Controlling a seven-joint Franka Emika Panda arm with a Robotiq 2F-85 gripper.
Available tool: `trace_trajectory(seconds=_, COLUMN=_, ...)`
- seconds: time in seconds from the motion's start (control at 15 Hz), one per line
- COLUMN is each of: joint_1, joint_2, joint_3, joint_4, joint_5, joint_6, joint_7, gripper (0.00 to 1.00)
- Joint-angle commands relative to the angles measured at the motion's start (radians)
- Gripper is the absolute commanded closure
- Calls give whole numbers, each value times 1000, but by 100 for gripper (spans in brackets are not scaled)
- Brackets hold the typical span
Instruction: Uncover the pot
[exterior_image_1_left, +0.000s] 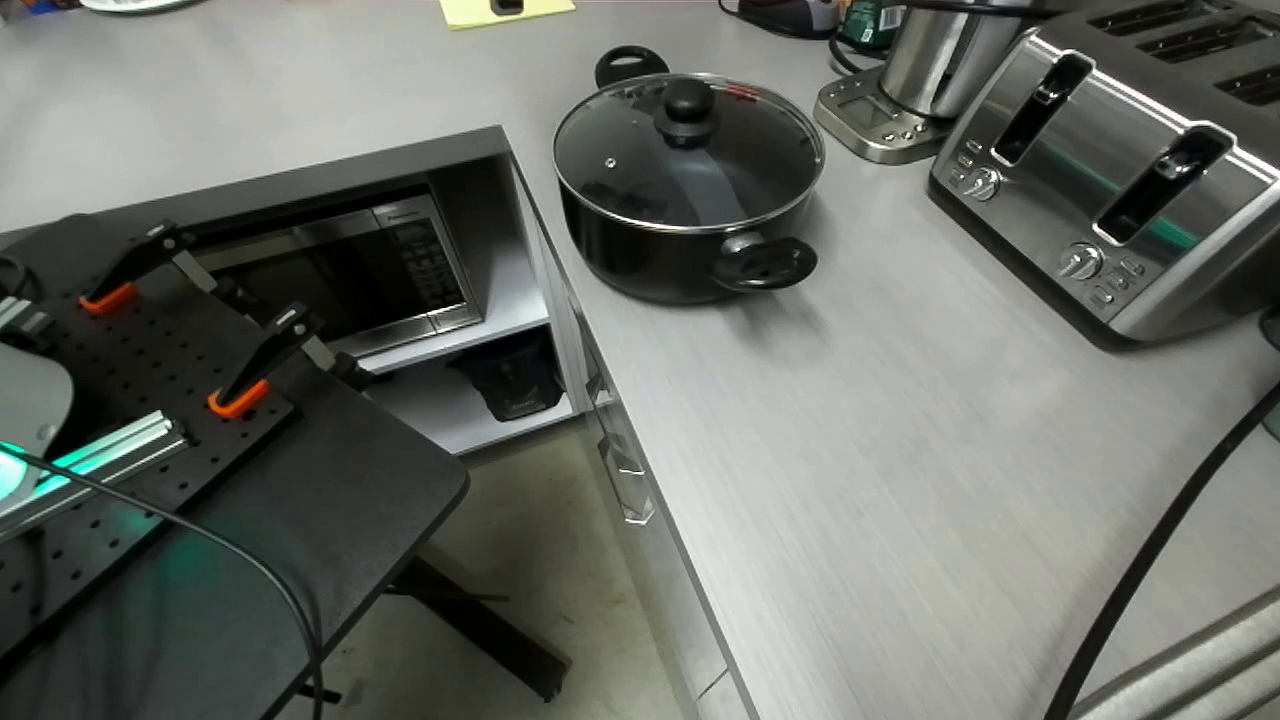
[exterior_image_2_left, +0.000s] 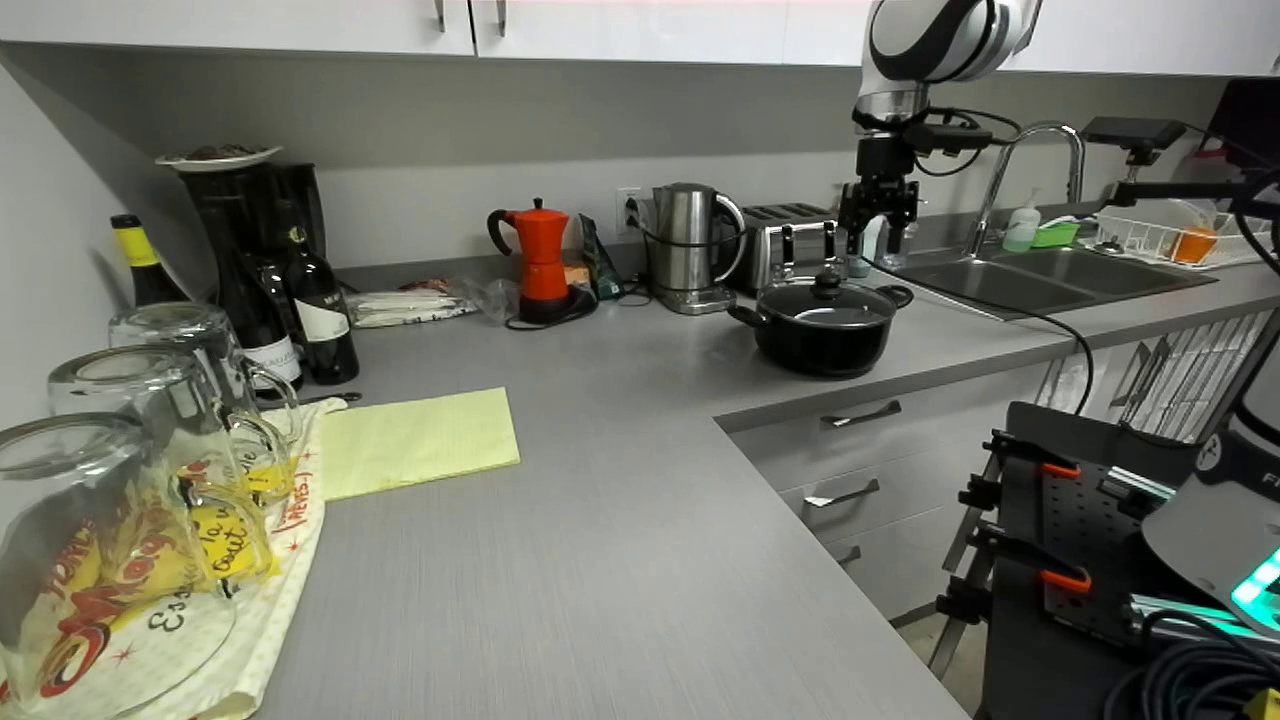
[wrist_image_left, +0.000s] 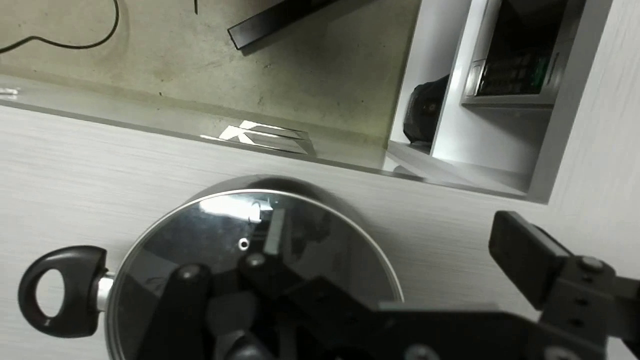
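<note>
Black two-handled pot (exterior_image_1_left: 650, 260) is sitting near the grey tabletop's (exterior_image_1_left: 900, 450) edge, electric kettle (exterior_image_2_left: 683, 215) and stainless toaster (exterior_image_1_left: 1080, 190) standing nearby, glass lid (exterior_image_1_left: 680, 185) resting on its rim, black knob (exterior_image_1_left: 688, 105) uppermost, while the end effector (exterior_image_2_left: 880, 232) is hanging higher, apart from that knob, fingers (wrist_image_left: 525, 260) spread wide.

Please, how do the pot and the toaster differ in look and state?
The pot is black, the toaster mostly silver. The pot is round, the toaster boxy. The pot has its glass lid on; the toaster's slots are uncovered. Both stand on the counter.
</note>
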Motion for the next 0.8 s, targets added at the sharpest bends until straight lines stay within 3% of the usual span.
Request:
trace_trajectory(seconds=0.0, joint_1=-29, joint_2=103, joint_3=-17, joint_4=102, joint_5=42, joint_6=-30, joint_7=64, gripper=0)
trace_trajectory(seconds=0.73, joint_1=-83, joint_2=305, joint_3=-54, joint_4=243, joint_5=43, joint_6=30, joint_7=226, gripper=0)
